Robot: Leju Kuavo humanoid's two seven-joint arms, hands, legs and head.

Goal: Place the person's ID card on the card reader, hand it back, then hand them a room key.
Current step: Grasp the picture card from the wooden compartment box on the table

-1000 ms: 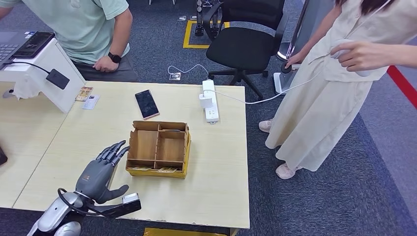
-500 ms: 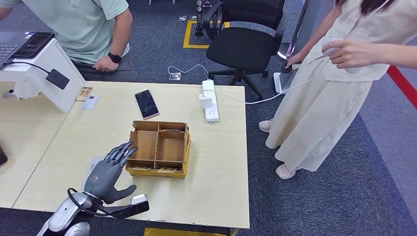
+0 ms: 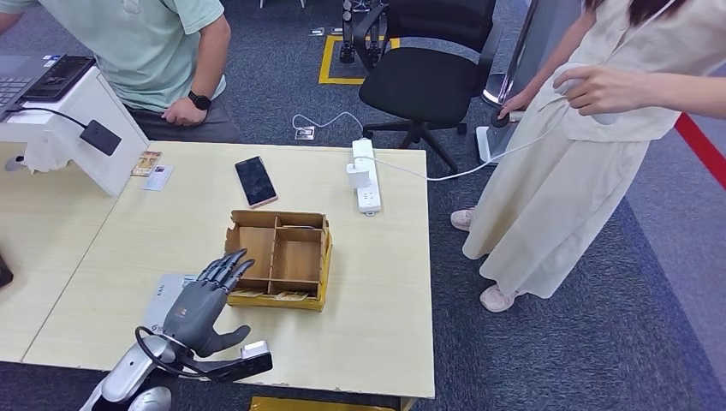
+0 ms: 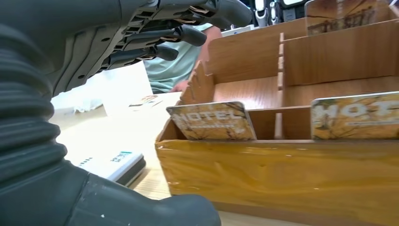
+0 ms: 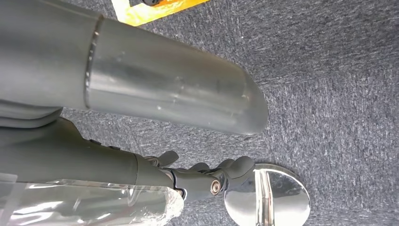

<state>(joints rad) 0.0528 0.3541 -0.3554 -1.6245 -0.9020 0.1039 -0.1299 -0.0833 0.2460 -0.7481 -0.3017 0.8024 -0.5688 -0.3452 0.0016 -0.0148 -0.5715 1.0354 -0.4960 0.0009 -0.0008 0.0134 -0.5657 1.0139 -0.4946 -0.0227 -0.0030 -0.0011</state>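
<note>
Your left hand [image 3: 199, 304] hovers open and empty just beside the wooden organizer [image 3: 277, 259], likely lined up for the 2 room-key cards [image 4: 211, 121] upright in its near slots.

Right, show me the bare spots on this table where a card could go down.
Bare wood lies right of the wooden box out to the table edge, and between the phone and the power strip. It is crowded left of the box, where the left robot hand hovers by the card reader.
</note>
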